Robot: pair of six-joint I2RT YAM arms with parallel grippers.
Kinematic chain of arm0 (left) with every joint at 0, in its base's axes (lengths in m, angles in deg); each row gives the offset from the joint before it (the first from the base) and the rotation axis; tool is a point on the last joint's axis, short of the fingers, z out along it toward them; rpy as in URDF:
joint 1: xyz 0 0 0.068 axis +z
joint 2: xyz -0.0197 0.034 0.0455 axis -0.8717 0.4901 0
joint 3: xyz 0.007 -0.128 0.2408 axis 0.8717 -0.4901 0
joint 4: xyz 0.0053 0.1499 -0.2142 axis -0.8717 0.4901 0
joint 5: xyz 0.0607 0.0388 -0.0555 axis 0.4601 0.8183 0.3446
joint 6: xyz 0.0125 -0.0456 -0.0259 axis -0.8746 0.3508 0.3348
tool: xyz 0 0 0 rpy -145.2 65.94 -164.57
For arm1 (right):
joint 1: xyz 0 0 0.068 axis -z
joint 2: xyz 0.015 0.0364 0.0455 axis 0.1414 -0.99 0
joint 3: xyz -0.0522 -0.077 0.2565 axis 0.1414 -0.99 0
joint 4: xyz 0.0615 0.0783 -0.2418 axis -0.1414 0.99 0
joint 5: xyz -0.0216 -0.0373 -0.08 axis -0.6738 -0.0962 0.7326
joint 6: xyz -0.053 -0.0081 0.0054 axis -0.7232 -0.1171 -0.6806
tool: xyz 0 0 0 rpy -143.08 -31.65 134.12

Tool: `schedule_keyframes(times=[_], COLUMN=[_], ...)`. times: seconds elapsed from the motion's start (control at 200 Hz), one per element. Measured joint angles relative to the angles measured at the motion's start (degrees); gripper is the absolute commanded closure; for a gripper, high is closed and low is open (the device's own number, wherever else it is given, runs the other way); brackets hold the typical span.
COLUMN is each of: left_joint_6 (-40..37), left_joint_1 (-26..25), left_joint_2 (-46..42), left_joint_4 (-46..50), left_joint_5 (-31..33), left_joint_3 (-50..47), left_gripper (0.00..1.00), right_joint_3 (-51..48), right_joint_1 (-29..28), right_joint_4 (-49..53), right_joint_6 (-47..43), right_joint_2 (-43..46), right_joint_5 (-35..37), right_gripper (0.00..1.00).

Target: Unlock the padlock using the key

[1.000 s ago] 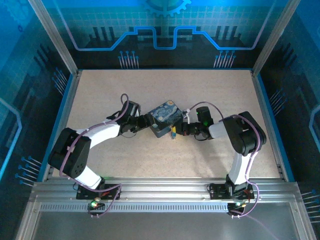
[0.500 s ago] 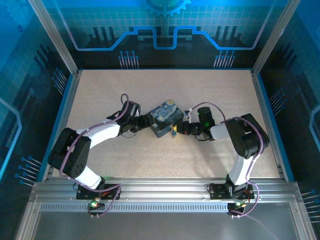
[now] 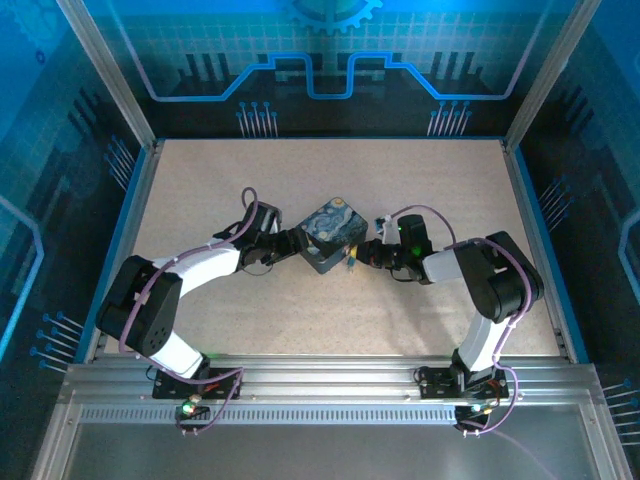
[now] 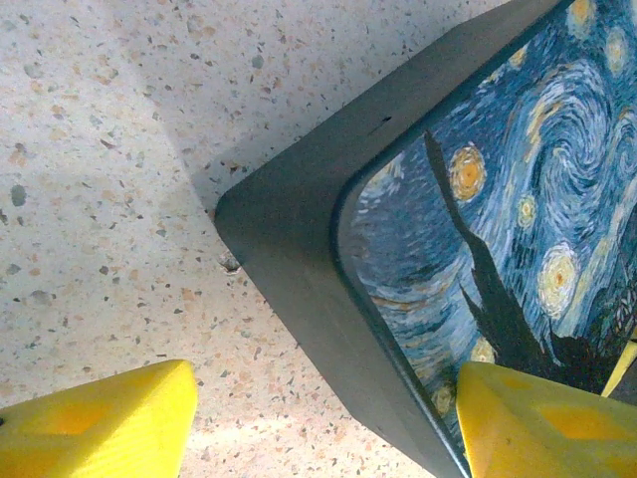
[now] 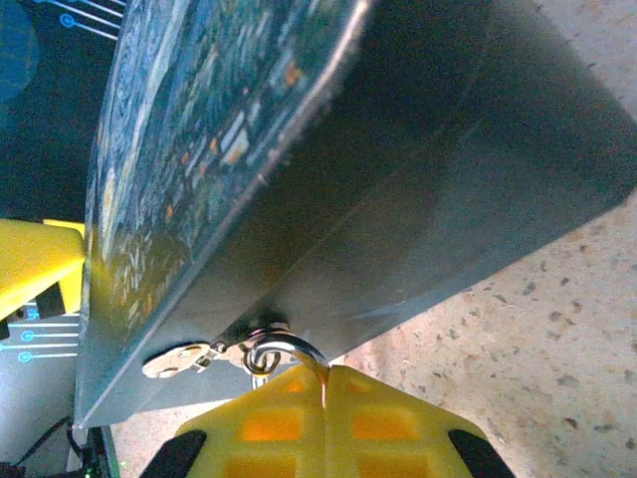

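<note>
Top external, left fingers (image 3: 292, 241), right fingers (image 3: 350, 261) reaching inward, flanking tin (image 3: 331, 231)

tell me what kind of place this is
Most likely a robotics lab cell or demo booth. The speckled table sits inside an aluminium frame, with blue circuit-pattern panels behind it, and the left arm and right arm are bolted to a metal rail at its near edge.

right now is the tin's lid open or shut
Shut. The painted lid sits flush on the tin all along the edge seen by the left wrist camera, no gap showing.
</note>
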Motion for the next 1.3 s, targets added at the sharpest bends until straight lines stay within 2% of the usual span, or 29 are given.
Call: schedule_keyframes(times=[0.47, 0.705, 1.01, 1.301], left_joint_6=[-0.1, -2.8, -7.2, -7.3], left_joint_1=[0.0, -0.7, -8.7, -14.3], left_joint_2=[-0.8, -4.9, -5.6, 7.3], left_joint_4=[0.7, 6.4, 10.4, 8.8], left_joint_5=[0.0, 2.4, 5.7, 3.1], left_joint_3=[-0.2, 2.3, 14.3, 21.9], left_gripper=[0.27, 0.26, 0.26, 0.27], right_joint_3=[-0.4, -1.3, -1.6, -1.7], right_joint_1=[-0.5, -0.9, -0.9, -0.9], right_joint_4=[-0.4, -1.7, -2.0, -2.0], right_joint_6=[5.4, 7.1, 8.1, 8.1], right_joint_2=[1.6, 1.7, 2.2, 2.5], right_joint_5=[5.4, 7.2, 9.0, 9.4], right_gripper=[1.00, 1.00, 1.00, 1.00])
